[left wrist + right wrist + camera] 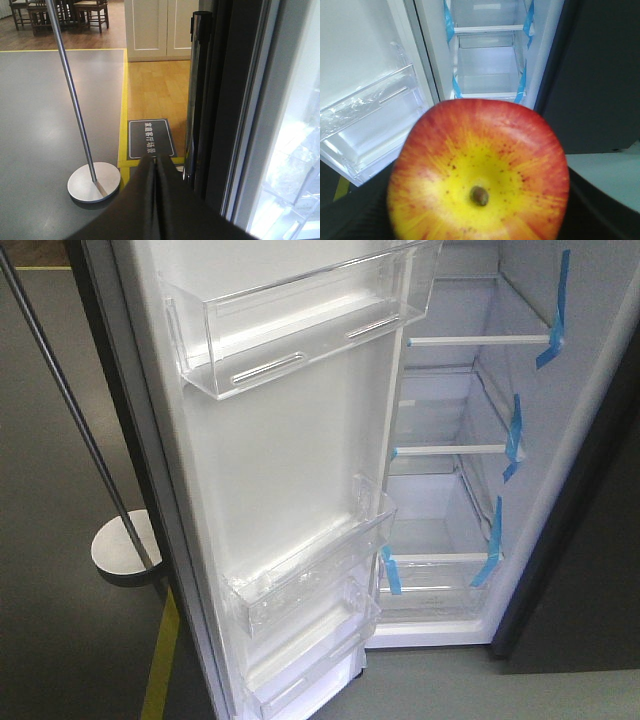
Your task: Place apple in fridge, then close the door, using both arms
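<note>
I find the right gripper (479, 217) clasping the apple (479, 160), left gripper (156, 167) pinched empty; enter the fridge (490, 65) clear of the door (360, 50)

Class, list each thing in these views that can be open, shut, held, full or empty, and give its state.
door, open wide.
fridge, open, visible shelves bare.
top door bin, empty.
apple, held in the right gripper, outside the fridge.
left gripper, shut, empty.
</note>
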### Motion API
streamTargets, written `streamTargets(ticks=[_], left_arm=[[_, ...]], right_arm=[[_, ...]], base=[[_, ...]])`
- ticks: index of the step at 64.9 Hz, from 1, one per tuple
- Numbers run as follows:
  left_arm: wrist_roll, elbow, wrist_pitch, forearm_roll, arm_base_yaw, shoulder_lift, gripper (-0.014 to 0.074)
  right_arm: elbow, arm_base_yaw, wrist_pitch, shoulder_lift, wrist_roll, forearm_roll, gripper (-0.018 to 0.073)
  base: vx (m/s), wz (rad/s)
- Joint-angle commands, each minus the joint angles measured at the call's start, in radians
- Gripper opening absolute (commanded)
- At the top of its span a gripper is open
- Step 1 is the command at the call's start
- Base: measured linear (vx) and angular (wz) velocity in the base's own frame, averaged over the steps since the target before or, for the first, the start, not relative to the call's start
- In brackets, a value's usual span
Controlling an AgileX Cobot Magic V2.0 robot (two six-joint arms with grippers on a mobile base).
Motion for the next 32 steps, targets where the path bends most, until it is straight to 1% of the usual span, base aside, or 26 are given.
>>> streamTargets(ticks=[1, 32], left_arm=[[-0.009, 0.02, -0.071, -0.005, -0.003, -0.014, -0.0006], [-0.009, 0.02, -0.071, -0.005, -0.003, -0.014, -0.0006]], right_arm=[[-0.025, -0.002, -0.072, 0.008, -0.004, -0.01, 0.0135], [-0.025, -0.002, -0.072, 0.008, -0.004, -0.01, 0.0135]], base=[[0.05, -0.01], [0.05, -0.01]])
